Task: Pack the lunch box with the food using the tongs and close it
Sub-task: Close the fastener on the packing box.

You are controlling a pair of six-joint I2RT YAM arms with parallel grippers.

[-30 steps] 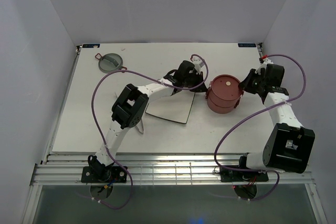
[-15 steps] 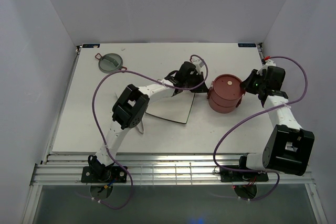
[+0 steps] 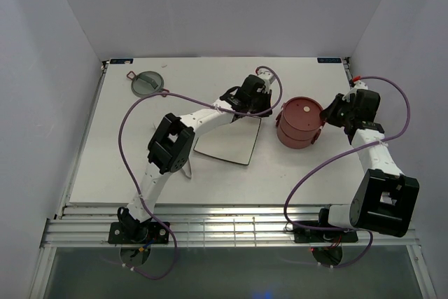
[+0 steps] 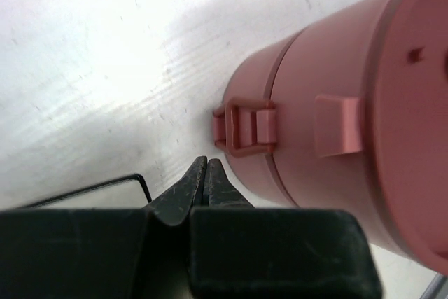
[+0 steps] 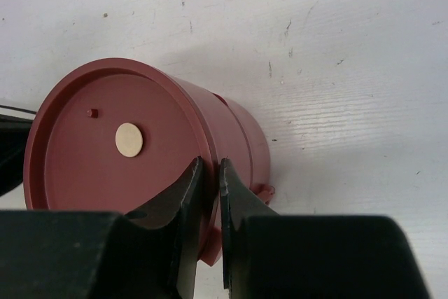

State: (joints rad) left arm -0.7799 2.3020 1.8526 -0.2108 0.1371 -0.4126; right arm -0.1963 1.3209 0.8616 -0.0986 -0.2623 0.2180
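Seemingly packing is looking finished and the closing step is in hand. The lunch box (image 3: 299, 124) is standing stacked, both red tiers together with a flat disc lid on top, right of centre on the worktop (image 3: 210, 180). It is just beside the square plate (image 3: 225, 146), which is showing no food. No food is showing in any view, but the tongs are lying partly hidden under the left arm. The right tool (image 5: 208, 171) is sitting closed down to a sliver on the box's right rim, apparently pinching it and steadying the stack. The left tool (image 4: 206, 166) is pressed fully together, gripping nothing, its tips hovering just short of the side latch (image 4: 245, 127) low on the box's left side. The grey-green lid (image 3: 147, 83) is lying well apart, near the far left corner. Judging from this, the next move is calling for the left arm to close the side latch while the right side is bracing. Getting it to catch is looking like the fussy part.
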